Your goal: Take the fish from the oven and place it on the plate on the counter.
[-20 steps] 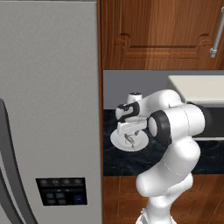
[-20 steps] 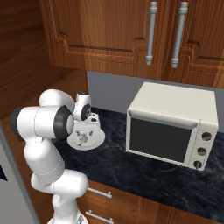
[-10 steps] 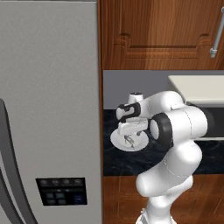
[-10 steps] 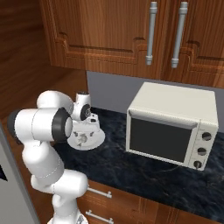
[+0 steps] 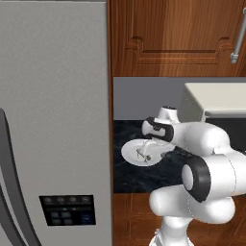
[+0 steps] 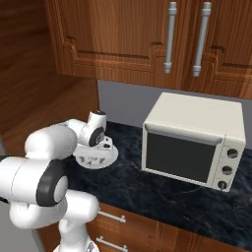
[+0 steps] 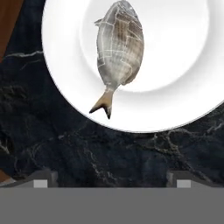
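The fish (image 7: pixel 119 46), grey-brown with a forked tail, lies flat on the round white plate (image 7: pixel 65 87) in the hand view. The plate (image 5: pixel 129 151) rests on the black speckled counter (image 7: pixel 87 148). My gripper (image 7: pixel 111 181) hangs open just above the plate's near rim, with nothing between its fingertips (image 7: pixel 41 180). In the left base view the gripper (image 5: pixel 148 153) points down over the plate. The right base view also has the gripper (image 6: pixel 96 156) over the plate (image 6: pixel 110 156). The oven is in view.
A tall grey fridge (image 5: pixel 53 120) stands just left of the plate. A cream countertop appliance (image 6: pixel 192 145) with a dark window and knobs sits to the right on the counter (image 6: pixel 162 197). Wooden wall cabinets (image 6: pixel 147 39) hang overhead.
The jaws have spread wider and the fish lies free on the plate. The arm's elbow has swung lower and nearer the cameras while the hand stays over the plate.
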